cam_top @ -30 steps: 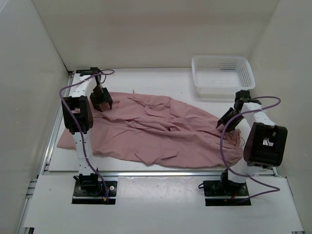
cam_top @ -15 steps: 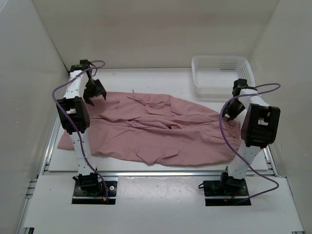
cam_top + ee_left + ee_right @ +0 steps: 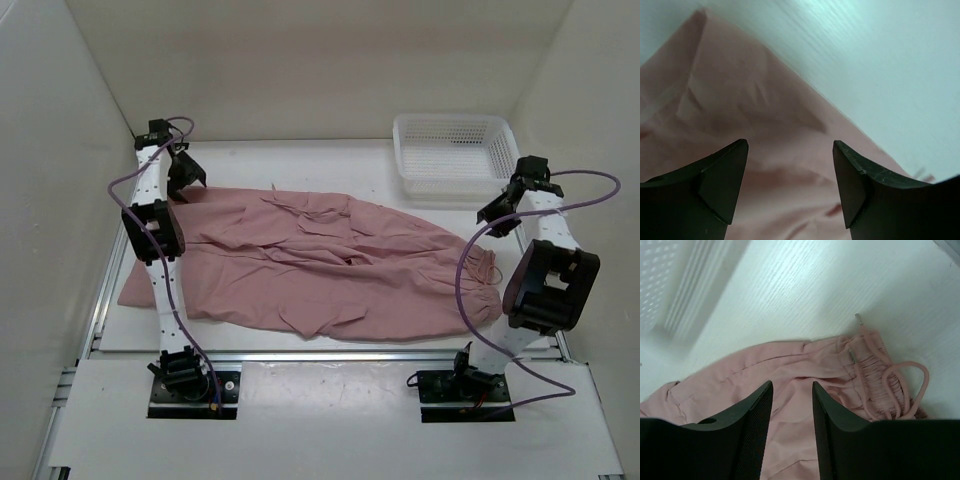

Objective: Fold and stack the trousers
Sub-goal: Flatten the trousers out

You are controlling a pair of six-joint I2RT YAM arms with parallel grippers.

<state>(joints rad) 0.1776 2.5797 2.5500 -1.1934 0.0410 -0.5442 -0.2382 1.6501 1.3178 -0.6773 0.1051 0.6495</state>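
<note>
I see the left gripper [image 3: 790,147] jaws wide, the right gripper [image 3: 792,386] jaws narrower; both are empty above the trousers [image 3: 330,270].

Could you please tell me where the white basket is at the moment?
In the top view the white basket sits at the far right of the table, apart from the trousers, just beyond the right gripper.

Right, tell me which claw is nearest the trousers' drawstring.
The right claw: its wrist view shows the drawstring and gathered waist. The left claw hovers over the opposite, plain end of the trousers.
</note>
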